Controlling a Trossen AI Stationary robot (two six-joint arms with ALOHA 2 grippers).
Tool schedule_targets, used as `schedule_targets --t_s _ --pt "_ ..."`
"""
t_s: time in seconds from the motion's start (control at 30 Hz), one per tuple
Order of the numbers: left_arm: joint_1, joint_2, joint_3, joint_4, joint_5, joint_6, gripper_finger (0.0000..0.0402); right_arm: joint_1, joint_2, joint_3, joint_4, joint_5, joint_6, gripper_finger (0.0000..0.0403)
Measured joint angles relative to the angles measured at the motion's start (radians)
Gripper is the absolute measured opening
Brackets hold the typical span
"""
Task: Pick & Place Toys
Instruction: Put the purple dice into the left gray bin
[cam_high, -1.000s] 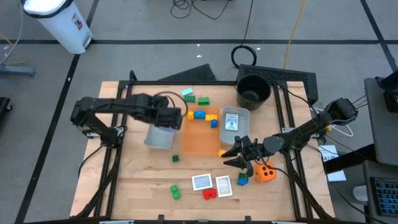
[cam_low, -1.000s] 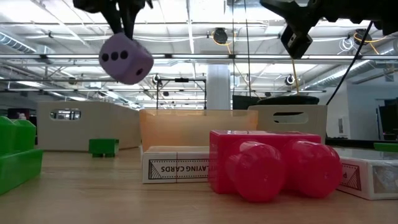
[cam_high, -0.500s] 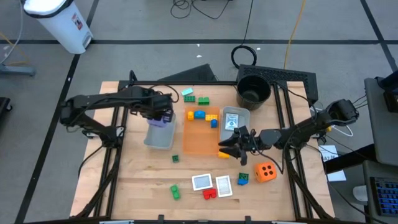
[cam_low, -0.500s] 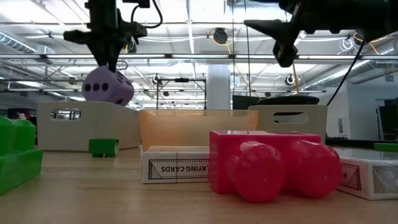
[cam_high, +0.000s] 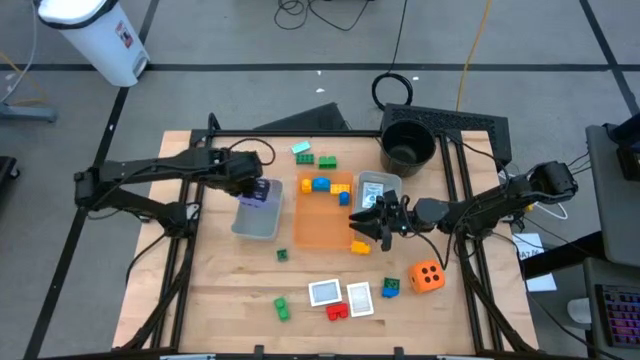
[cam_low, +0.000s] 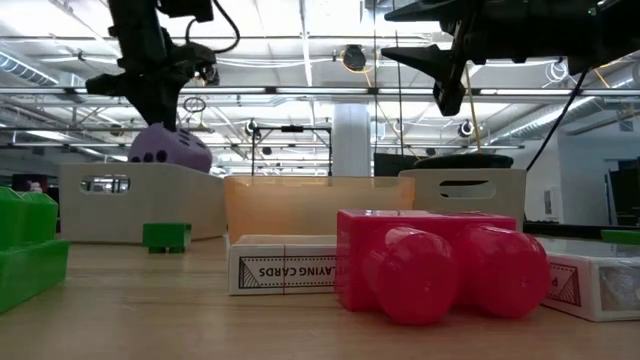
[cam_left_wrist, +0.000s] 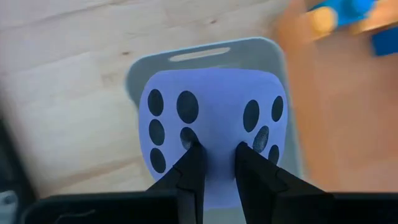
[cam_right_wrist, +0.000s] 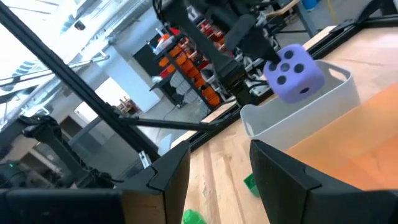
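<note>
The purple spotted die hangs under my left gripper, which is shut on it over the grey tray at the table's left. In the low view the die sits partly behind that tray's wall. My right gripper stands open and level above the near right corner of the orange tray, with nothing between its fingers. The orange die, two whitish cards and red, green and blue bricks lie on the table's near part. My left gripper pinches the purple die between its two fingers at the upper edge where two spotted faces meet. The fingers come steeply from above. The die hangs below them, its lower part still above the grey tray.
Blue and yellow bricks lie in the orange tray's far end. A second grey tray with a card stands right of it, a black bucket behind. Green bricks lie at the far edge, one small green brick near the middle.
My left gripper has come down with the purple die, which now dips behind the grey tray's wall. My right gripper has swung toward the far edge and a little left, from beside the orange die to above the orange tray's near right corner, staying open.
</note>
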Motion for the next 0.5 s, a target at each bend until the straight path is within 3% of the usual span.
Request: schedule_targets --t_s 0.3,0.5 --pt "0.086 -0.234 -0.267 0.22 0.126 0.038 0.0066 -0.032 0.0 0.0 0.006 0.004 0.0 0.016" --pt "0.181 -0.327 -0.397 0.378 0.237 0.071 0.0066 -0.051 0.0 0.0 0.012 0.005 0.004 0.016"
